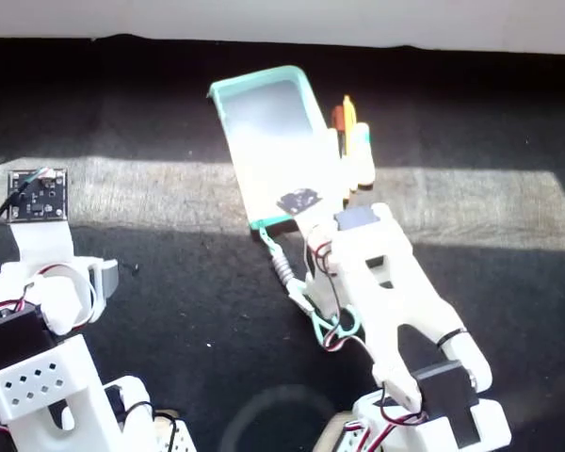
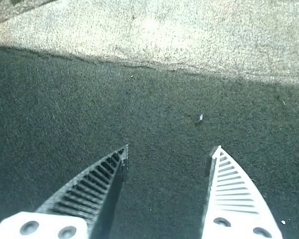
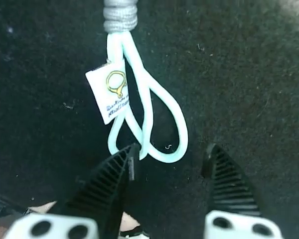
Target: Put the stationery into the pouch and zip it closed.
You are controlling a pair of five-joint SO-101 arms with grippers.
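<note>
Hovering with right gripper [image 3: 172,154] jaws spread at the cord loop [image 3: 149,129] of the pouch [image 1: 273,151] lying mid-table, pens [image 1: 344,121] at its edge; risking snagging the loop and dragging the pouch off. Resting left gripper [image 2: 172,152] jaws apart over bare mat [image 2: 139,99].

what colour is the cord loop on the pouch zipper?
Pale mint green. The cord loop shows best in the right wrist view.

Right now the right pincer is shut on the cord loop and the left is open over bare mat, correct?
No: the right wrist view shows the right pincer open, the cord loop lying unheld. The left pincer is open over bare mat.
</note>
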